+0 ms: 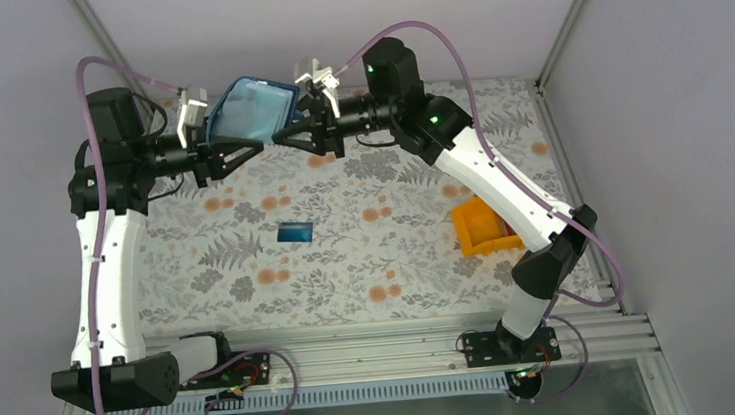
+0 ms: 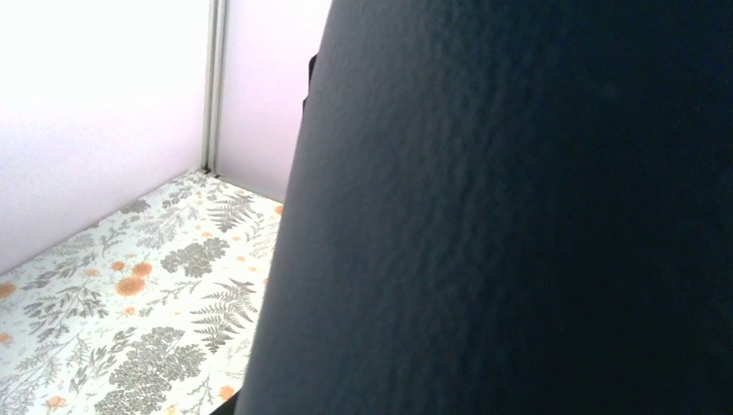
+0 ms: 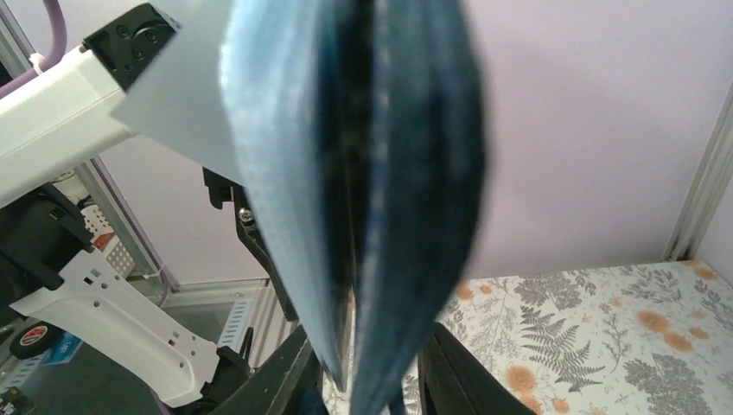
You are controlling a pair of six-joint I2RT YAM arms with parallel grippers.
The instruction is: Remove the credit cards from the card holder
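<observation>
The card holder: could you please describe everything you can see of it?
The card holder is a flat blue wallet, pale blue on the upturned face, dark navy and grainy outside. It hangs tilted in the air over the table's far side. The left gripper grips its left edge; the right gripper straddles its right edge, clamped or not I cannot tell. Edge-on, its layers are slightly parted; I can make out no cards in it.

No readable text (any view); none.
</observation>
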